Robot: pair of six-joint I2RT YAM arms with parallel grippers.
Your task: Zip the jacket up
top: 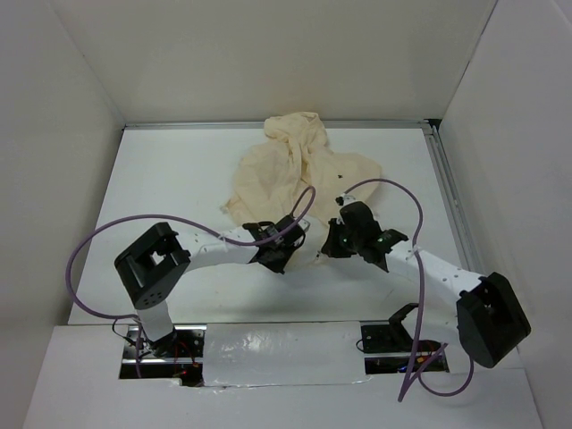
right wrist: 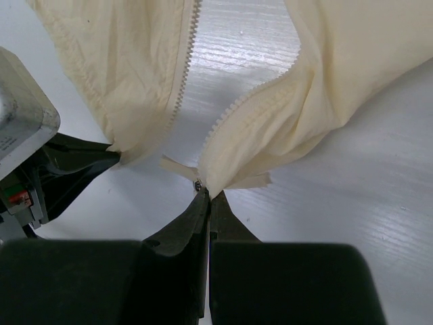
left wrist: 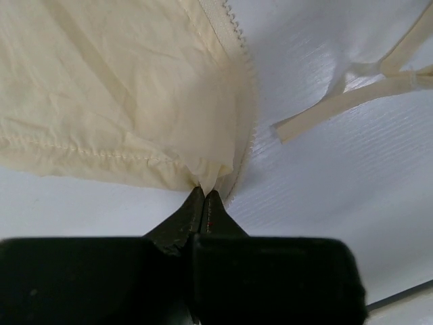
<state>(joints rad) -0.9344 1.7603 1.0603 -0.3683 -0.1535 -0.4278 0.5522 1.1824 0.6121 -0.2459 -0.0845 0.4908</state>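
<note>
The cream jacket (top: 299, 170) lies crumpled on the white table, its open front toward the arms. My left gripper (top: 290, 239) is shut on the bottom corner of the jacket's left front panel (left wrist: 122, 95), beside its zipper teeth (left wrist: 233, 40). My right gripper (top: 338, 237) is shut on the bottom corner of the right front panel (right wrist: 338, 61), where a small metal zipper piece (right wrist: 197, 184) shows at the fingertips. The two rows of teeth are apart, with bare table between them. The left gripper's black body (right wrist: 61, 169) shows in the right wrist view.
White walls enclose the table (top: 179, 179) on three sides. A metal rail (top: 447, 192) runs along the right edge. Purple cables (top: 89, 259) loop off both arms. A cream drawstring or tape (left wrist: 338, 101) lies on the table right of the left gripper.
</note>
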